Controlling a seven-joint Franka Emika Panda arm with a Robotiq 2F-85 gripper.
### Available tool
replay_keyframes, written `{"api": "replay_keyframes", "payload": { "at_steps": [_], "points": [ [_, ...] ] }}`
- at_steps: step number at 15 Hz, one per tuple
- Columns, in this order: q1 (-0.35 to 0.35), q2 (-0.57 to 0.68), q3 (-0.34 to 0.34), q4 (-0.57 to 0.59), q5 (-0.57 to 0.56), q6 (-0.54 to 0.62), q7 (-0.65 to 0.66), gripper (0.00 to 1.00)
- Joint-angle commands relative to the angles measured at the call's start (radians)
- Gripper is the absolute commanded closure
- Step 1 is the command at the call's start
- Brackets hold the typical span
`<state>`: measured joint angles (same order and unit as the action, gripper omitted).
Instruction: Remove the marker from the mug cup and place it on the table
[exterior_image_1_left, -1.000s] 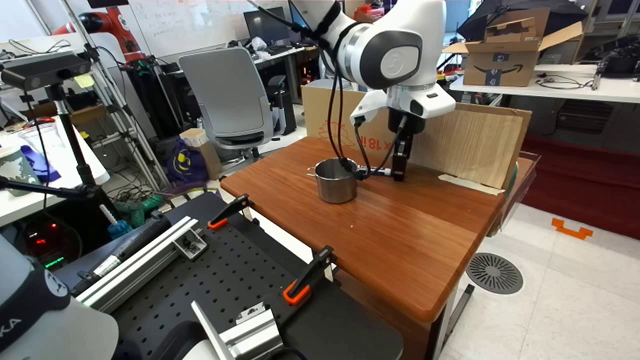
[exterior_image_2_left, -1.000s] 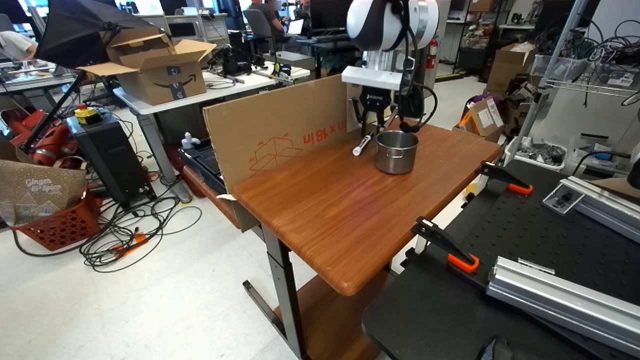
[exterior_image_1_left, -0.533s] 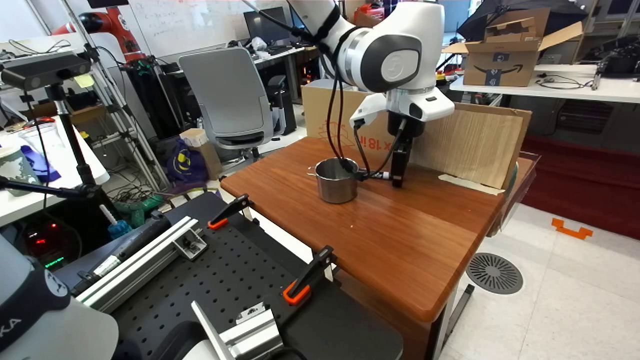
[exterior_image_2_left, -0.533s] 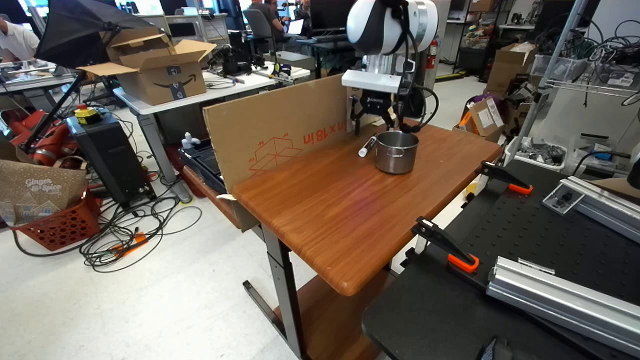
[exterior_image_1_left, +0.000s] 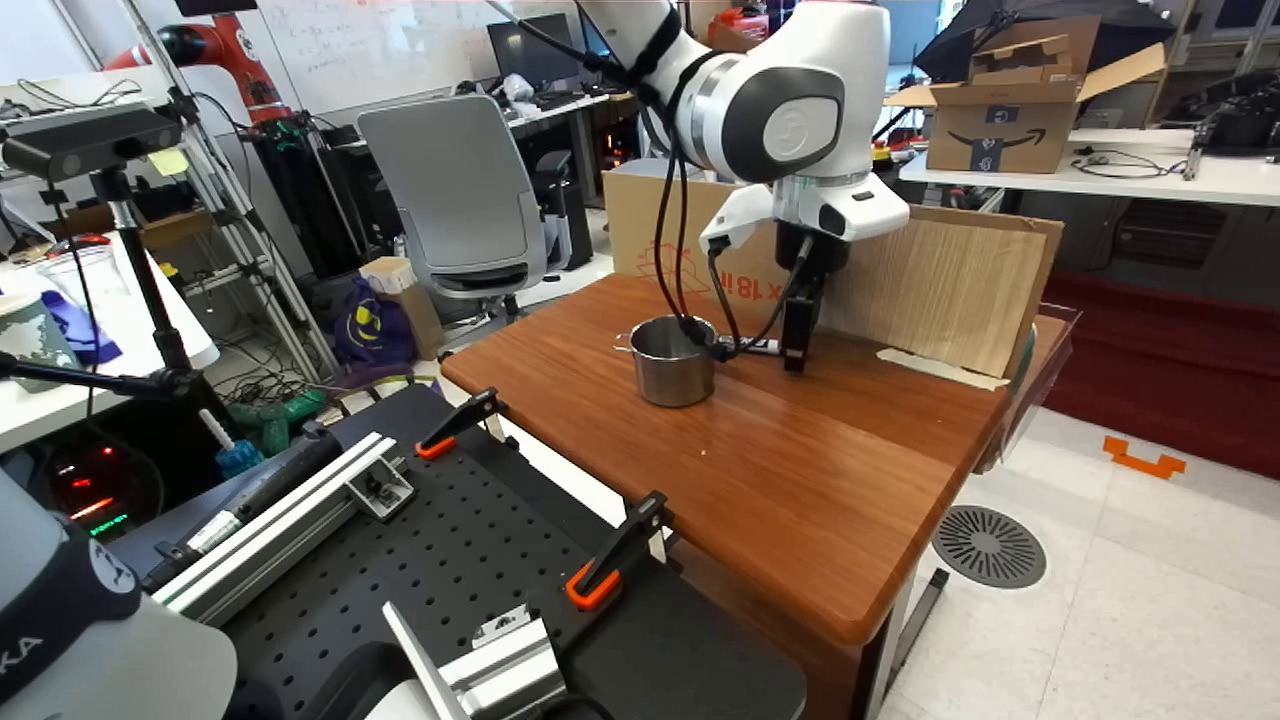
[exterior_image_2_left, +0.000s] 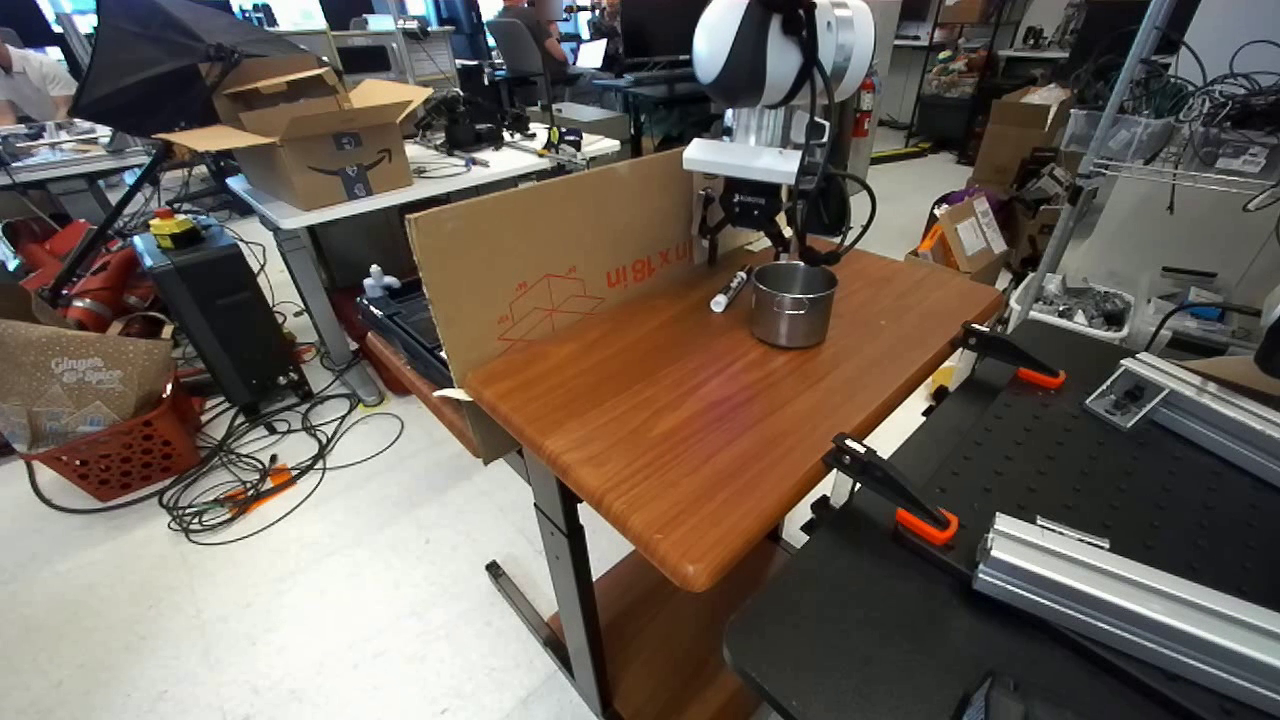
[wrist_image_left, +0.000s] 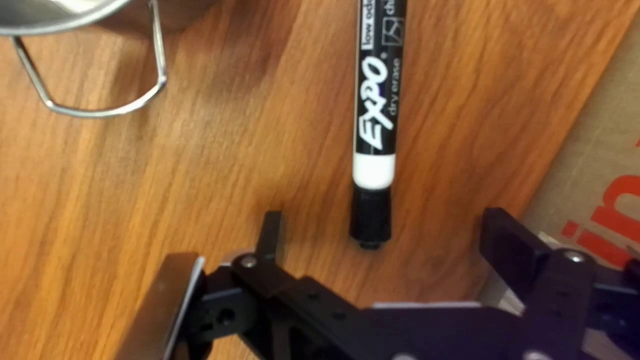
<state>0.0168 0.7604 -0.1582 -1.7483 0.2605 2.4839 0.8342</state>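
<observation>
The marker (wrist_image_left: 378, 100), black with a white band and a black end, lies flat on the wooden table (wrist_image_left: 240, 145). Beside it stands the mug cup (exterior_image_2_left: 793, 308), a silver metal pot with wire handles, upright and apart from the marker. In the wrist view my gripper (wrist_image_left: 384, 214) is open, its fingers wide on either side of the marker's black end without touching it. An exterior view shows the marker (exterior_image_2_left: 731, 289) just in front of the gripper (exterior_image_2_left: 747, 256). Cables partly cover the marker (exterior_image_1_left: 752, 346) in an exterior view. The mug's inside is mostly hidden.
A cardboard sheet (exterior_image_2_left: 570, 260) stands along the table's far edge, close behind the gripper. Black cables (exterior_image_1_left: 735, 348) hang from the arm beside the mug. A black bench (exterior_image_1_left: 450, 560) with metal rails and orange clamps adjoins the table's near edge.
The fingers, close around the marker a second ago, have spread apart and let it go. The hand has kept about the same height. The marker has settled on the table, shifting a little.
</observation>
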Motion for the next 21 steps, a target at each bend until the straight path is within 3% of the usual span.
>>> {"api": "replay_keyframes", "payload": {
  "at_steps": [1,7,13,15,16,21],
  "points": [
    [0.004,-0.024,-0.001,-0.009,-0.021,-0.026,0.005,0.0],
    [0.002,-0.115,0.015,-0.081,-0.018,-0.01,-0.035,0.0],
    [0.009,-0.304,0.03,-0.226,-0.017,0.031,-0.109,0.0],
    [0.022,-0.361,0.02,-0.261,-0.044,-0.012,-0.108,0.0],
    [0.008,-0.305,0.03,-0.201,-0.014,-0.007,-0.093,0.0],
    [0.01,-0.35,0.03,-0.25,-0.028,-0.014,-0.098,0.0]
  ]
}}
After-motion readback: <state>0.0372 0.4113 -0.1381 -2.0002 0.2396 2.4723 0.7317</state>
